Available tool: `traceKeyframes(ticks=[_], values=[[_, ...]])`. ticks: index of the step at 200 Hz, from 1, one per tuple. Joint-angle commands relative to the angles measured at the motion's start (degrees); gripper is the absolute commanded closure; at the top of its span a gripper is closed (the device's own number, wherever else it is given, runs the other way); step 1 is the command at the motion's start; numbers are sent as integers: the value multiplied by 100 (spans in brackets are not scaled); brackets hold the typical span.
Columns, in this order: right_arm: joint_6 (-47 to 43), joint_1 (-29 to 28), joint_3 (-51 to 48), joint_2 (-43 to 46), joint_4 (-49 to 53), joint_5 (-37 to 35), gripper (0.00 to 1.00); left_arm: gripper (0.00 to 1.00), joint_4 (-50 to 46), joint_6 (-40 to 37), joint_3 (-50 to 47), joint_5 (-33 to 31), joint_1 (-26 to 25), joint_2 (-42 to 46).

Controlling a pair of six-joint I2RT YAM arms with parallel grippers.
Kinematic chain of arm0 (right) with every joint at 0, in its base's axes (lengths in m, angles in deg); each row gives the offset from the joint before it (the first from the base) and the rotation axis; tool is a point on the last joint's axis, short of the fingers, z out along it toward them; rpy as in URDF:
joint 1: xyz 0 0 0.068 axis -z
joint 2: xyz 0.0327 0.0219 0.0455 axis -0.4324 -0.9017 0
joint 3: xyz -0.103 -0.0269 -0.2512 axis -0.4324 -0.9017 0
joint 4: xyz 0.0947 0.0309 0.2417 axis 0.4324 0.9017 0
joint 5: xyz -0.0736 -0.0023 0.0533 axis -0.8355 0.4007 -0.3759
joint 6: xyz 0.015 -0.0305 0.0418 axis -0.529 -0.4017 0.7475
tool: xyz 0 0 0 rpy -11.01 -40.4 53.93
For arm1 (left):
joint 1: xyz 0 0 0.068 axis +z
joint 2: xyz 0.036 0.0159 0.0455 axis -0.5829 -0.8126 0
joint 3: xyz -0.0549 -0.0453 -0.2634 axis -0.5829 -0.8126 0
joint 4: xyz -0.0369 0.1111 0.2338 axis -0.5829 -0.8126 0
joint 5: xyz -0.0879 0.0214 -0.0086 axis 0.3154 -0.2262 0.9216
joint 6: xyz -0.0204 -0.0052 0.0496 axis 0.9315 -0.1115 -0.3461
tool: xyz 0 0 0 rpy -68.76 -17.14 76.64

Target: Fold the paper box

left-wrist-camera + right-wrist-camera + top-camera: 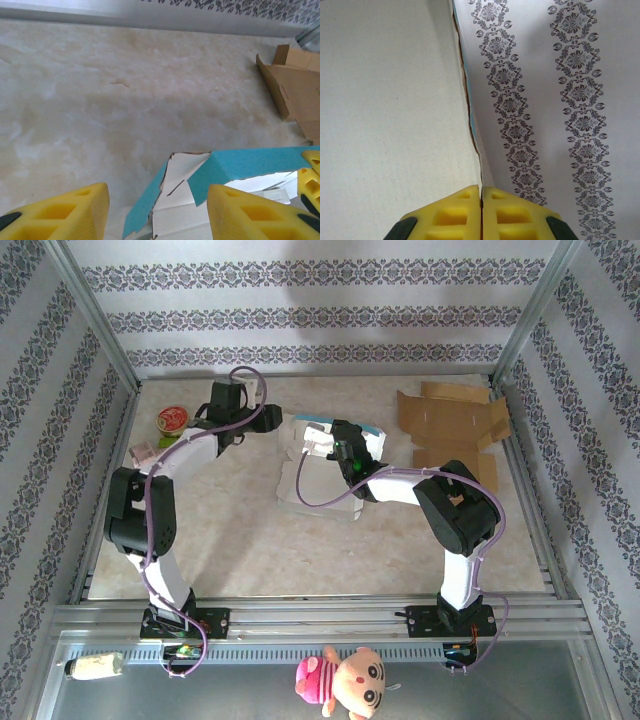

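The paper box (pixel 300 485) is thin card, blue-green outside and plain white inside, and only half shaped. A broad white panel lies low on the tabletop (pixel 220 540), while other walls stand loose and slanting. The closed right claw (pixel 481 192) pinches the thin edge of one wall, which rises straight up from it with its white face to the left. A blue-green flap with a ragged white corner sits just ahead of the left claw (pixel 156 192), between its parted jaws.
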Motion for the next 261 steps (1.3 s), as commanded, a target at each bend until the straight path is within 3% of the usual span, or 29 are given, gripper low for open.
traceKeyframes(ticks=[1,27,57,71,102,141,159,177,185,207,238,261], values=[[131,-40,92,-30,-16,66,92,46,-972,-718,496,589,74,-407],[126,-32,57,-8,-1,70,92,44,-1341,-892,941,946,70,-762],[131,-51,58,-8,21,74,92,46,-1339,-805,1242,734,66,-1089],[117,-75,57,-9,18,58,92,54,-1274,-823,1349,868,72,-1240],[73,-133,52,26,32,5,91,84,-1116,-884,1361,1033,68,-1395],[277,-447,45,308,371,-262,72,100,-392,-1652,955,1116,59,-1243],[1120,-572,317,794,1731,-175,56,100,184,-2116,667,1099,60,-1155],[2686,-442,938,1370,3875,806,39,100,346,-2552,636,1182,67,-1182],[3267,-284,1185,1586,4611,1479,31,100,341,-2718,642,1229,59,-1199],[4845,305,1974,1781,6019,3580,21,100,347,-3077,630,1460,63,-1201],[6337,1215,3521,955,7456,5736,20,100,478,-3335,520,1782,60,-1125],[6825,1617,4089,233,7807,6711,23,100,637,-3342,410,1889,61,-1040]])
